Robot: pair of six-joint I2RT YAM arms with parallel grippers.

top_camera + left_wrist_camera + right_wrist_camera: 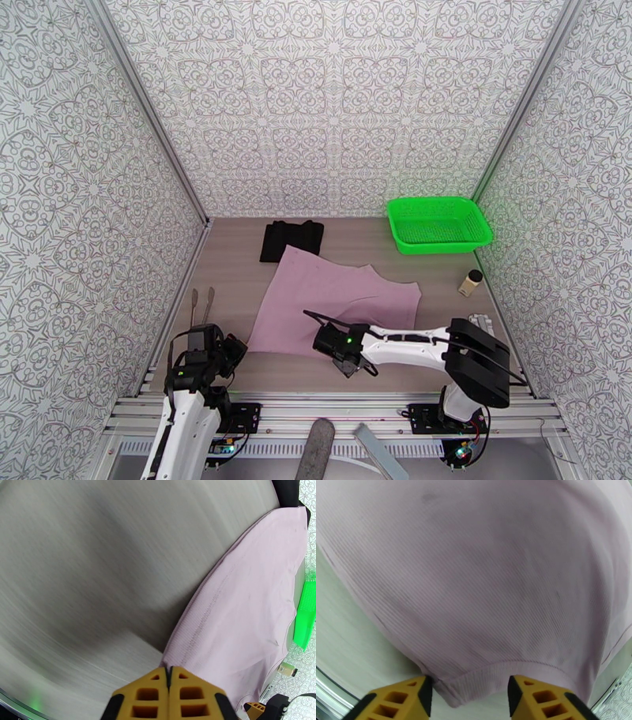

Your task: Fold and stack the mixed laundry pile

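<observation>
Pink shirt (482, 582) hem inside right claw (470, 689)

green mesh basket (442, 243) at far right, small capped jar (471, 283) near it, perhaps two spoons (194, 306) far left.

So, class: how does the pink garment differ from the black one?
The pink garment lies spread wide; the black garment sits in a compact bundle behind it. The right gripper's open jaws straddle the pink hem; no gripper is at the black one. Both are cloth.

Table (355, 241) stands bare between pink shirt (332, 304) and basket (442, 243).
</observation>
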